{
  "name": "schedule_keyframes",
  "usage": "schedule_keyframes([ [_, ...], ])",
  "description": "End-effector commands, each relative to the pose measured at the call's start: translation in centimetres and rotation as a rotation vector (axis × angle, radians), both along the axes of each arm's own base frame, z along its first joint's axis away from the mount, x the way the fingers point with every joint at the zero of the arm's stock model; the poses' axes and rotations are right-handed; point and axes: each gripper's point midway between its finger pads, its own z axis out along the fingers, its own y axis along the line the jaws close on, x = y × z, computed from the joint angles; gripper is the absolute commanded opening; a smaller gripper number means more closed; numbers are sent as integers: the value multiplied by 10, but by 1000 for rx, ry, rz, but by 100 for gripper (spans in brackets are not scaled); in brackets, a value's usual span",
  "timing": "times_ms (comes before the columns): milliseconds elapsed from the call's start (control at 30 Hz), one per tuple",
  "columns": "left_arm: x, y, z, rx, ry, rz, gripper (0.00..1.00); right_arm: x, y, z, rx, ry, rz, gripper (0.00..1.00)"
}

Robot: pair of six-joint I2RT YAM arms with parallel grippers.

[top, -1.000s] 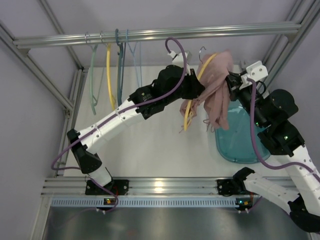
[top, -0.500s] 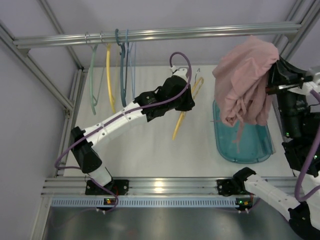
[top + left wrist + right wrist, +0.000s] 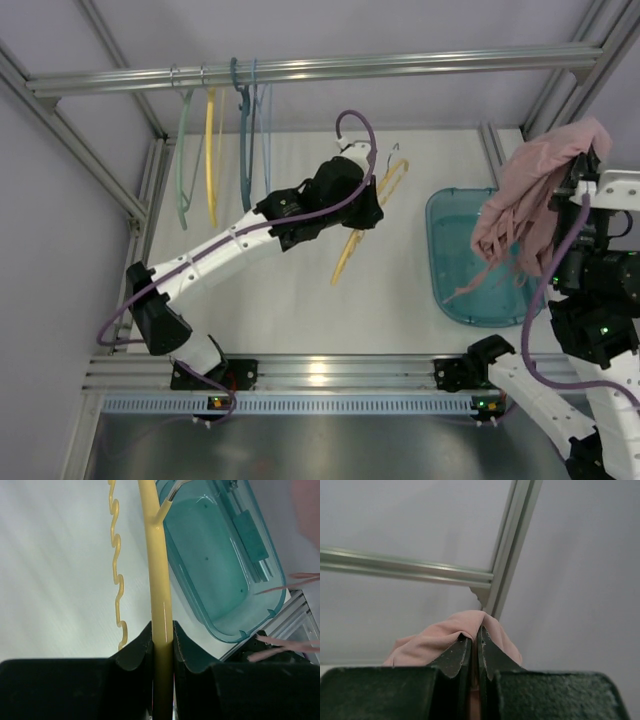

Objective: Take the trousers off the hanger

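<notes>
The dusty-pink trousers [image 3: 535, 205] hang free from my right gripper [image 3: 583, 172], high at the far right, above the teal tub's right edge. In the right wrist view the gripper [image 3: 475, 639] is shut on a fold of the trousers [image 3: 440, 640]. The yellow hanger [image 3: 362, 228] is bare and tilted in mid-air over the table's middle. My left gripper [image 3: 372, 205] is shut on it. In the left wrist view the gripper [image 3: 162, 632] clamps the hanger's straight bar [image 3: 159, 575]; its wavy bar [image 3: 117, 575] runs alongside to the left.
A teal tub [image 3: 452, 260] lies on the table at the right, also in the left wrist view [image 3: 215, 570]. Pale green [image 3: 184, 150], yellow [image 3: 211, 150] and teal/blue [image 3: 244, 140] hangers hang from the rail [image 3: 320, 68] at the back left. Frame posts stand at the sides.
My right gripper has pulled the trousers off the hanger and swung them right, past the tub's far edge. The left gripper with the bare hanger has moved slightly down and left.
</notes>
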Motion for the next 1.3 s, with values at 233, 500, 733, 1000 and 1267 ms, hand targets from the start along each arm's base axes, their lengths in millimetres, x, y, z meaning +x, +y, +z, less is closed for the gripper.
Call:
schedule_keyframes([
  [233,-1,25,93,-134,-255,26,0,14,-45,-118,-14,254,-293,0],
  [500,5,56,124,-124,-374,113,0,62,-33,-249,-150,525,-321,0],
  [733,4,68,133,-134,-393,153,0,90,20,-338,-74,766,-22,0],
  [1000,18,83,162,-153,-445,273,0,106,43,-381,-58,941,85,6],
  [1267,29,85,174,-157,-464,332,0,119,105,-324,-24,831,436,0],
])
